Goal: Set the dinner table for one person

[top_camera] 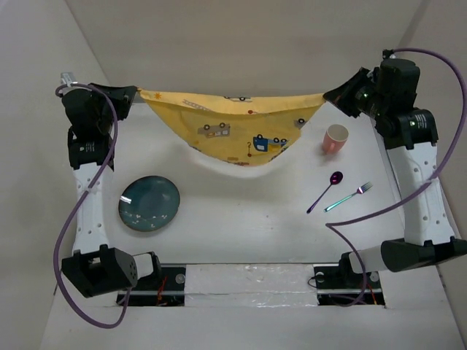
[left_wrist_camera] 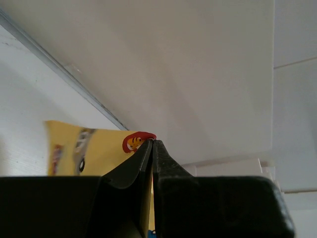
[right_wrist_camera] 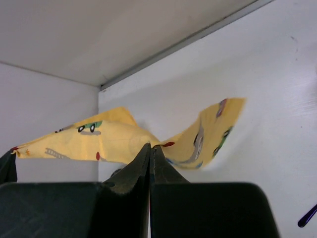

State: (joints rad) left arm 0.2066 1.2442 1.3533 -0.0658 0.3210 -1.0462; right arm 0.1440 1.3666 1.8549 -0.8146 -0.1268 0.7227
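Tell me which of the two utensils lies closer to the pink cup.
The purple spoon: its bowl lies just on the near side of the pink cup, while the fork sits farther to the right.

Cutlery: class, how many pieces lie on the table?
2: a shiny purple metal spoon at the right of the white table, and a teal-handled fork beside it. The yellow cloth might hide more.

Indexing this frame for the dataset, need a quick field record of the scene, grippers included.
placemat: yellow, car print, lifted by two corners, middle sagging
left gripper: shut on one placemat corner
right gripper: shut on the opposite corner
plate: teal, on dinner table, left side
cup: pink, upright, right side
spoon: purple, nearer than cup
fork: lying right of spoon
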